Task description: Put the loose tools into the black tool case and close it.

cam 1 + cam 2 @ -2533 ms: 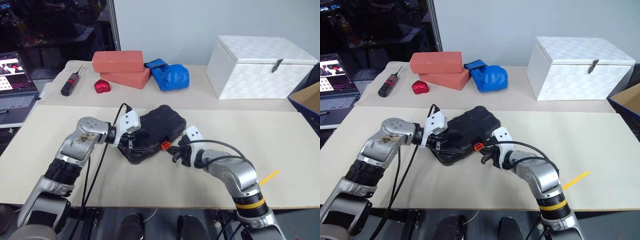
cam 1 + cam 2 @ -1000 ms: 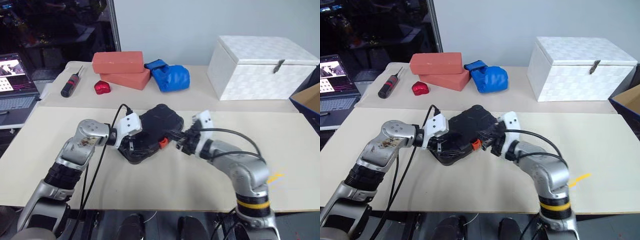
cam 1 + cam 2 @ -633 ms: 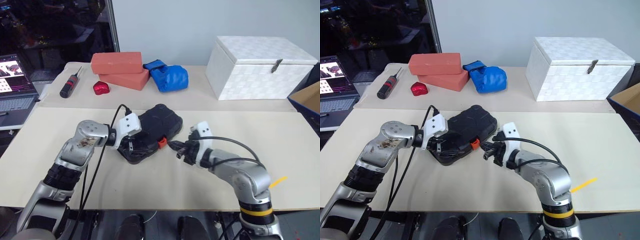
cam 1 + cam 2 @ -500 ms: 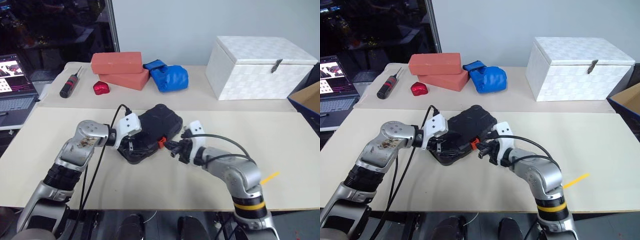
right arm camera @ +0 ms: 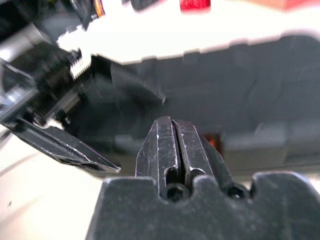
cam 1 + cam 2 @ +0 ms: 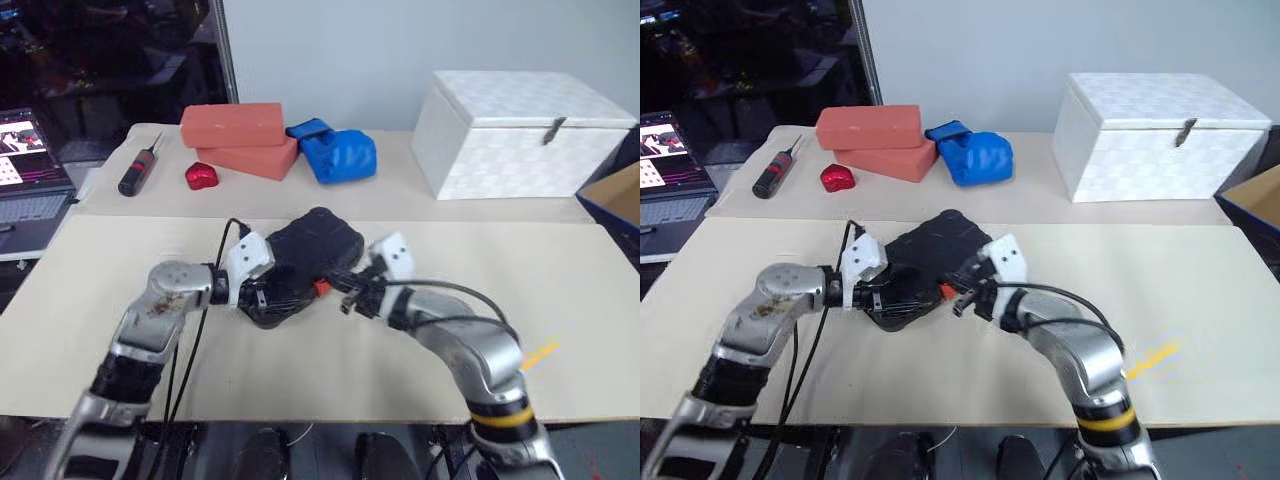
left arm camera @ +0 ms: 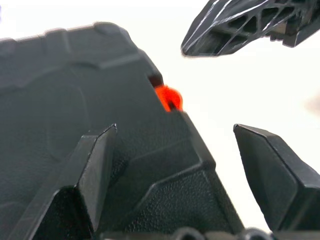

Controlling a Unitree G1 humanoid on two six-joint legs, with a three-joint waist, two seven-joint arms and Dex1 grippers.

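Beige table (image 6: 560,290) lies bare at right; one shut case (image 6: 300,262) sits mid-table, left gripper (image 7: 175,150) spread astride its corner, right gripper (image 5: 173,137) pressed together, seemingly at the latch (image 7: 167,97).

far table (image 6: 400,205) | two salmon-red blocks (image 6: 240,138) stacked, upper one askew | blue boxing glove (image 6: 338,153) touching their right end | small red object (image 6: 201,176) just left of the lower block | black-and-red screwdriver (image 6: 137,170) further left | white quilted box (image 6: 520,132), lid down, at right | laptop (image 6: 30,170) at left edge, screen lit
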